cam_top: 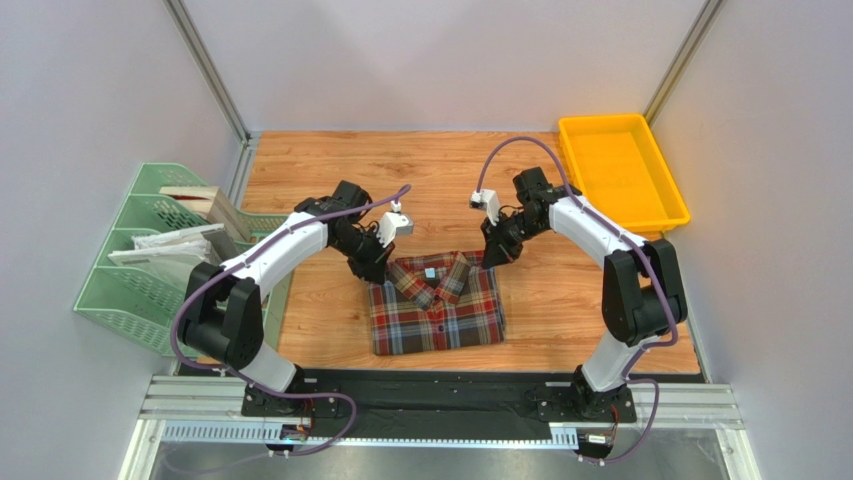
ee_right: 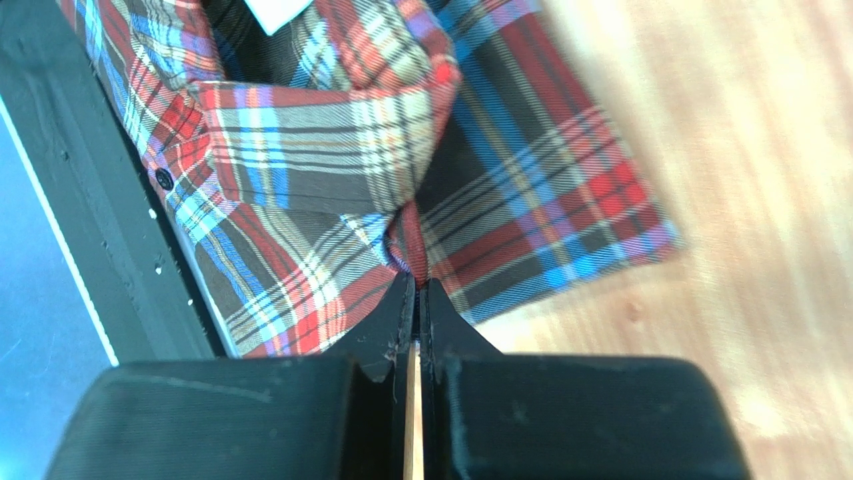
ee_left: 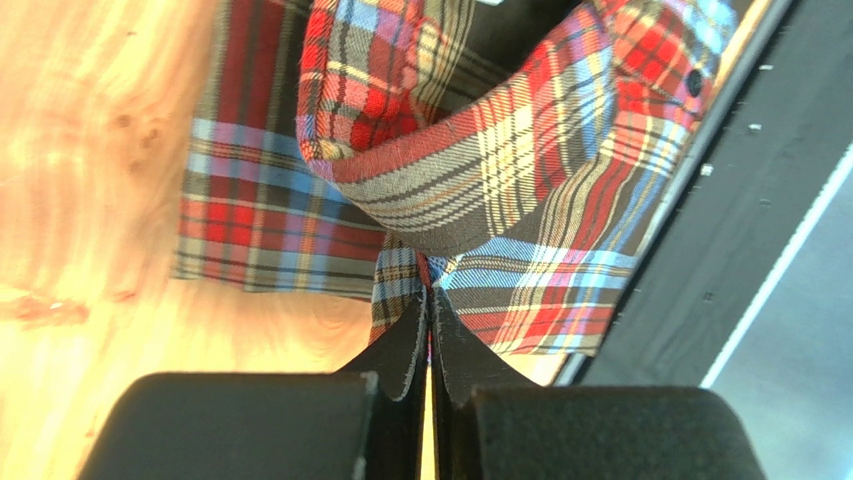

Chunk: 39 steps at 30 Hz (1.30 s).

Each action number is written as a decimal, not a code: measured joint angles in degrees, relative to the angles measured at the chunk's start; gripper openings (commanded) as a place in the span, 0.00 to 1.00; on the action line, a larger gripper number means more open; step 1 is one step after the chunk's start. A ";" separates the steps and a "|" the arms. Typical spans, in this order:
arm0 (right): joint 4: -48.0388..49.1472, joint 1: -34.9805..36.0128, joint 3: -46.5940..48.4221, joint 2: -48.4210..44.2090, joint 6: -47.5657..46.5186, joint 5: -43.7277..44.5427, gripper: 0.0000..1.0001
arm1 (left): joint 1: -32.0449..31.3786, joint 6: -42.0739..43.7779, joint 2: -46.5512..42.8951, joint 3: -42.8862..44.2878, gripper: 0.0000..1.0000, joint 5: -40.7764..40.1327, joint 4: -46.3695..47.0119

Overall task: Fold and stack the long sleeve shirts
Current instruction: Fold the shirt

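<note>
Near the middle of the wooden surface (cam_top: 571, 300), a plaid flannel shirt (cam_top: 438, 310) is seen lying folded into a compact, roughly square packet, with its collar toward the far side. Its soft cloth is checked in dark brown, red, blue and cream. A small light blue neck label (cam_top: 431, 272) is shown inside the open collar. The surface is finished in a warm orange wood grain.

The left claw (ee_left: 431, 300) is narrowed almost to nothing. A small ridge of shirt cloth is pinched between its two flat black fingers at the packet's far left corner. The right claw (ee_right: 412, 285) is closed to a sliver in the same way, and a fold of cloth is gripped at the far right corner, just beside the collar. A dark round button (ee_right: 163, 180) is visible on the shirt front in the right wrist view.

A smooth yellow plastic tray (cam_top: 601, 119), rectangular and shallow, is placed at the far right of the surface, well apart from the shirt. A pale green slotted file rack (cam_top: 120, 295) is set off the left edge.
</note>
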 measured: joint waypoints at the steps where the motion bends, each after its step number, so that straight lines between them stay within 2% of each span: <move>1: 0.00 -0.37 0.37 0.11 0.04 0.00 0.00 | 0.02 -0.02 0.24 0.00 0.00 -0.59 0.44; 14: 3.39 -1.05 1.55 10.80 2.40 2.51 0.00 | 0.00 -0.70 13.49 2.25 0.00 -6.51 7.13; 24: 0.57 -2.38 2.40 5.57 2.84 2.10 0.00 | 0.00 -0.96 8.37 6.38 0.00 -5.70 4.31; 28: 0.17 -2.97 5.33 5.88 3.10 2.08 0.00 | 0.02 -0.96 9.31 9.44 0.00 -5.88 4.70; 36: 1.77 -3.21 8.00 15.58 7.48 4.63 0.00 | 0.42 -3.06 20.46 10.80 0.00 -9.64 6.64; 39: 2.49 -3.15 7.98 16.74 9.88 6.27 0.00 | 1.11 -4.57 21.86 11.87 0.07 -9.53 6.84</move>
